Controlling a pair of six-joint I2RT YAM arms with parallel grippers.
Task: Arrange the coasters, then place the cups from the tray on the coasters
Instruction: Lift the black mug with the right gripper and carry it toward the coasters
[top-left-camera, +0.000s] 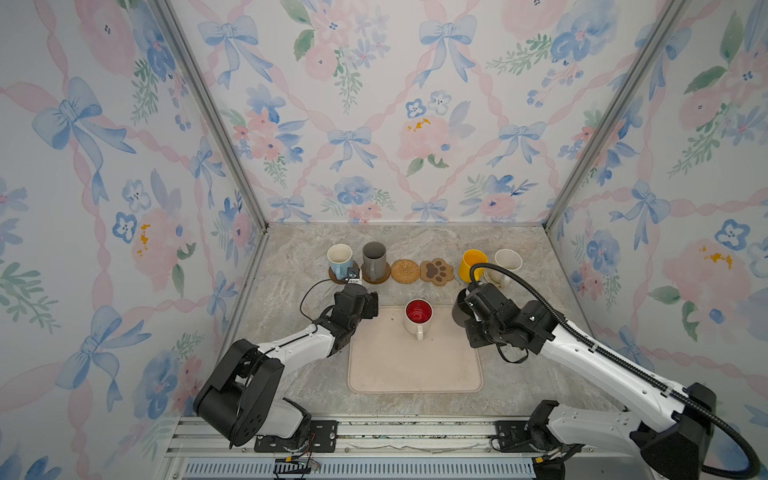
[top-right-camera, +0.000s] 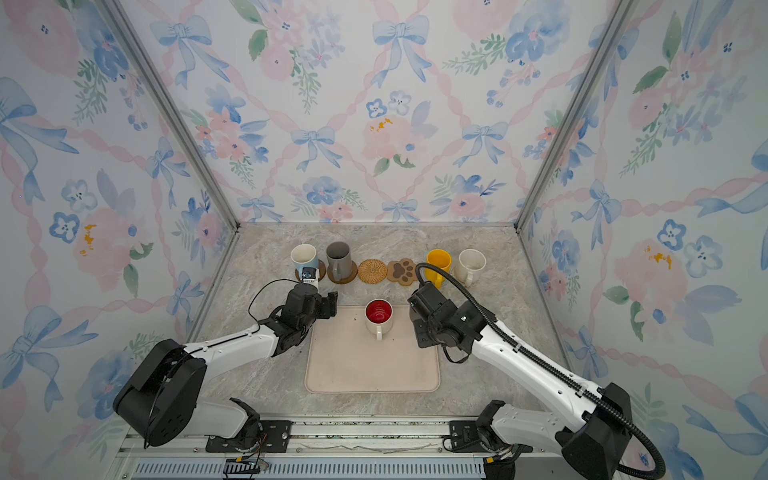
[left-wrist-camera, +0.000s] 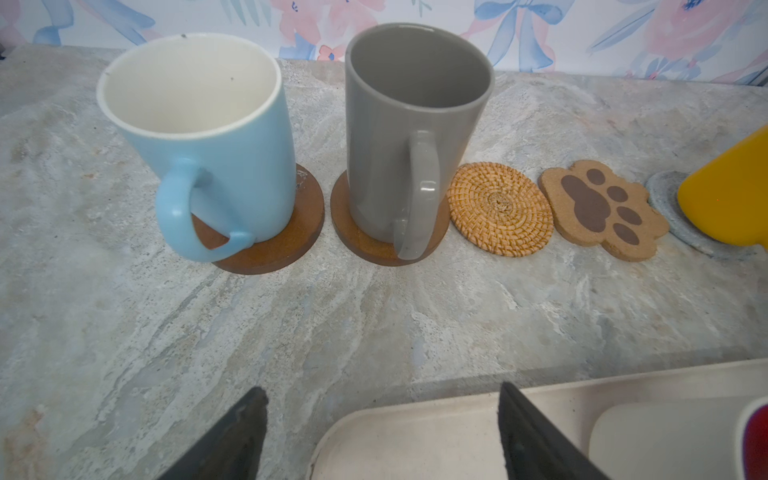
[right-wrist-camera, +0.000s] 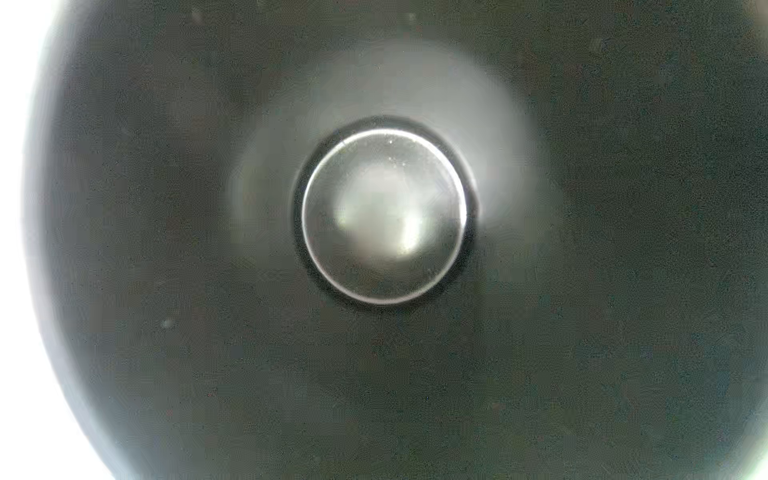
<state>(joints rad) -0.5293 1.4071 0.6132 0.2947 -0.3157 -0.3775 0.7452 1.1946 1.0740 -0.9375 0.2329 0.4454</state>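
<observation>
Now | left fingers (left-wrist-camera: 536, 444) spread astride tray (left-wrist-camera: 415, 419) edge | right fingers (top-left-camera: 468, 300) over black mug (top-left-camera: 459, 316), grip unclear

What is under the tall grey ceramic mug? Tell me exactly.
A flat brown round coaster lies under the tall grey ceramic mug; its near edge shows around the mug's base. The coaster's middle is covered, so anything else beneath the mug cannot be seen.

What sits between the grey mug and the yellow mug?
Seen in both top views: an empty woven rattan coaster, then an empty brown paw-shaped coaster.
</observation>
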